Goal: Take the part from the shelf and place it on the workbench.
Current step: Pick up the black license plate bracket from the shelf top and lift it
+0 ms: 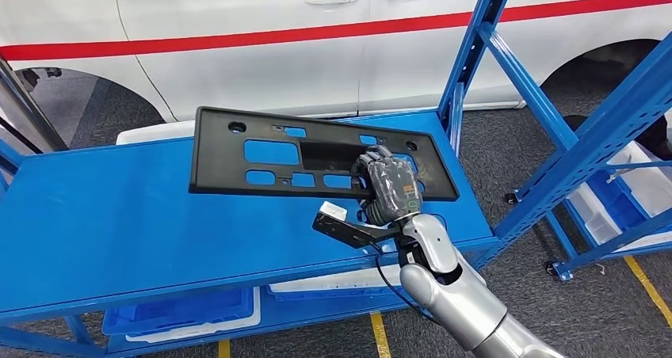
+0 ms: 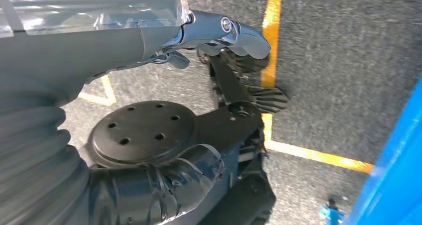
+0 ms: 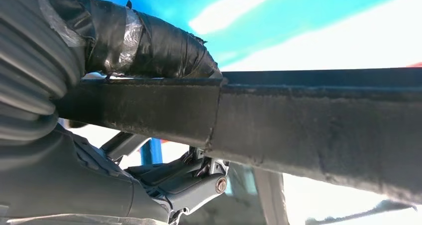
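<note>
Black plastic part [image 1: 317,154], a long flat rectangular panel with several rectangular cut-outs and small round holes, sits in the head view over the blue shelf [image 1: 119,231], its long axis running left to right with the right end a little nearer the robot and the far long edge seeming raised. The right robot hand [image 1: 386,186], wrapped in dark tape, grips the panel at its near long edge toward the right end, fingers curled over the top face. Behind the shelf stands a white car [image 1: 238,25] with a red stripe, and blue shelf uprights [image 1: 507,65] rise at the right. Blue and white bins [image 1: 190,312] sit on the lower level. In the left wrist view, the left robot hand [image 2: 219,33] hangs above grey floor [image 2: 338,60] marked with yellow lines [image 2: 271,31]; its light grey fingers [image 2: 244,36] are open and nothing lies in them. In the right wrist view, the part [image 3: 308,130] shows as a dark, rough-edged bar crossing the frame, pinched by the right robot hand [image 3: 149,85]: the taped thumb [image 3: 149,43] presses one face and the fingers [image 3: 189,182] close on the other, with the blue shelf [image 3: 278,16] behind.
</note>
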